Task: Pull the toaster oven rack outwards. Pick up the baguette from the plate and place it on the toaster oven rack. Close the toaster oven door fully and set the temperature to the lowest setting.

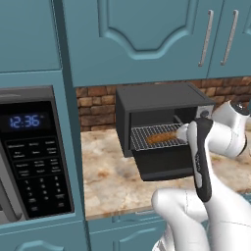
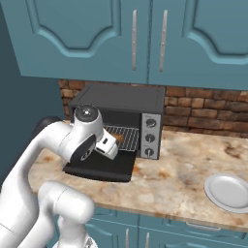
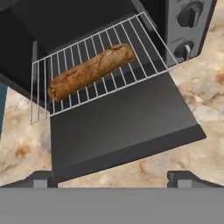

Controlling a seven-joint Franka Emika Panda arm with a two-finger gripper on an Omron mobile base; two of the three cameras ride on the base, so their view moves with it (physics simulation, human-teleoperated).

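**Operator:** Baguette (image 1: 162,138) first: in the left base view I'm seeing it lying on the rack (image 1: 147,138), which is sticking out of the oven (image 1: 157,105) over the dropped door (image 1: 164,163). My arm is crossing in front, so I'm not making out the fingers from here.

**Spotter:** What's worrying you?

**Operator:** The rack is standing proud of the cavity. If I'm swinging the door up like this, I'm judging it will be hitting the rack edge and stopping short of fully shut.

**Spotter:** And from the right base view?

**Operator:** There the gripper (image 2: 112,148) is hovering just over the door, close to the rack front. The three knobs (image 2: 150,137) are sitting on the silver panel, and the plate (image 2: 227,193) is lying well apart on the counter (image 2: 184,169). Reaching under the door lip, I'm risking a wrist bump on the counter.

**Spotter:** Hand view?

**Operator:** I'm looking down on the bread lying slantwise across the rack, the door spread flat below it. The fingertips (image 3: 43,179) are standing as wide apart as they go, holding nothing. Nudging the rack too sharply could be rolling the loaf off the wires.
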